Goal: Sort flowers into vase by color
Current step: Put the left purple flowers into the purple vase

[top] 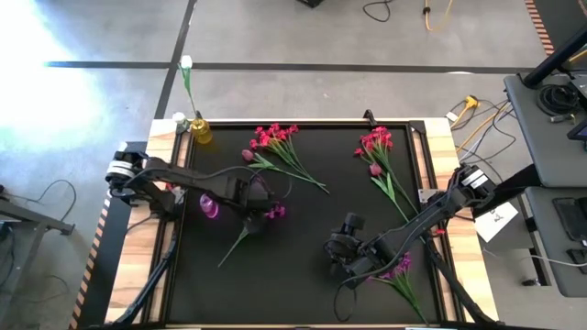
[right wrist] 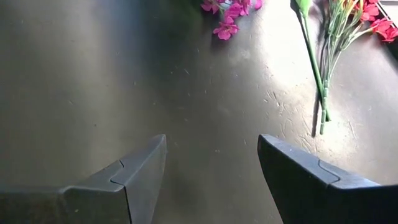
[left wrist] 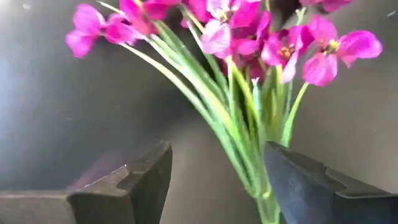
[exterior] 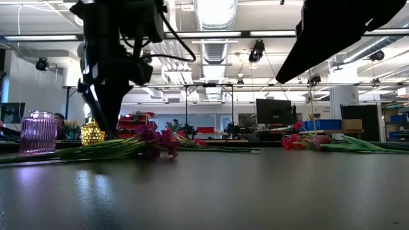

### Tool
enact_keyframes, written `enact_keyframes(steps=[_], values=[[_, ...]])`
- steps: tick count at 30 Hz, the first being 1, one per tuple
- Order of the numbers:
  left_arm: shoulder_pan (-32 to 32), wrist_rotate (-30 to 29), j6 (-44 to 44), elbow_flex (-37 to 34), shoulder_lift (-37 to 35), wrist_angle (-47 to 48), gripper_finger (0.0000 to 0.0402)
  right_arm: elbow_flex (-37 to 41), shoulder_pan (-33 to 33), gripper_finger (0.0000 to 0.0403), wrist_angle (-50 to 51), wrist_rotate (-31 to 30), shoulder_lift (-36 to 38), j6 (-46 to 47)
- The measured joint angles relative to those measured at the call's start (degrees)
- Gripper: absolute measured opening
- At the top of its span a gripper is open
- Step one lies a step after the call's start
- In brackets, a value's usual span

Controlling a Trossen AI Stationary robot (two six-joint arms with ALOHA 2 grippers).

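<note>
A purple bunch [top: 273, 212] lies flat on the black mat, with its green stems [top: 234, 249] running toward the near edge. My left gripper [top: 253, 207] is open and low over it. In the left wrist view the fingers stand on either side of the stems [left wrist: 233, 124], just below the blooms [left wrist: 273, 46]. A second purple bunch [top: 399, 269] lies beside my right gripper [top: 341, 252], which is open over bare mat [right wrist: 211, 168]. A purple glass vase [top: 209, 205] stands near the left gripper. A yellow vase [top: 200, 131] holds a white tulip [top: 186, 64]. My left gripper comes from above with its open fingers across the purple bunch's stems, just below the blooms. The stems run close along the inner side of one finger [left wrist: 292, 186]. Whether that finger touches them, I cannot tell. The bunch lies on the mat [exterior: 150, 142].
Two red-pink bunches [top: 275, 139] [top: 376, 145] lie at the far side of the mat, each with a pink bud [top: 248, 156] [top: 374, 170] next to it. The mat's raised black border [top: 440, 156] frames the work area. Bare mat [top: 303, 275] lies in the near middle.
</note>
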State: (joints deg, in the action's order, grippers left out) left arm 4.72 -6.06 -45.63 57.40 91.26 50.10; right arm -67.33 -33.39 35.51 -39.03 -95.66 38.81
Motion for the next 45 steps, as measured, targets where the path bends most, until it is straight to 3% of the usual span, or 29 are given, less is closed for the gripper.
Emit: enact_keyframes(steps=[15, 19, 23, 26, 30, 39, 45], values=[[2.86, 0.62, -1.26, -2.79, 6.44, -10.13, 0.0229, 0.28, 0.02, 0.0247, -0.48, -0.02, 0.00, -0.85], [3.65, 0.27, 0.50, -2.63, 8.29, -12.10, 0.0178, 0.38, 0.02, 0.0247, -0.51, -0.01, -0.01, -0.42], [5.35, -3.70, 1.21, -2.76, 7.37, -13.14, 0.0082, 0.48, 0.02, 0.0247, -0.46, 0.00, 0.00, -0.39], [6.63, -10.03, 0.49, -2.96, 5.13, -14.07, 0.0016, 0.50, 0.02, 0.0247, -0.44, 0.02, -0.01, -0.39], [10.05, -19.98, -0.34, -2.90, -0.22, -14.87, 0.0017, 0.50, 0.02, 0.0247, -0.39, 0.04, -0.02, -0.33], [23.50, -56.73, -1.13, -6.15, -20.60, -14.09, 0.0007, 0.50, 0.02, 0.0247, -0.50, 0.09, 0.00, -0.24], [32.46, -73.49, 1.02, -10.50, -32.66, -14.12, 0.0007, 0.50, 0.02, 0.0247, -0.84, 0.03, -0.01, -0.78]])
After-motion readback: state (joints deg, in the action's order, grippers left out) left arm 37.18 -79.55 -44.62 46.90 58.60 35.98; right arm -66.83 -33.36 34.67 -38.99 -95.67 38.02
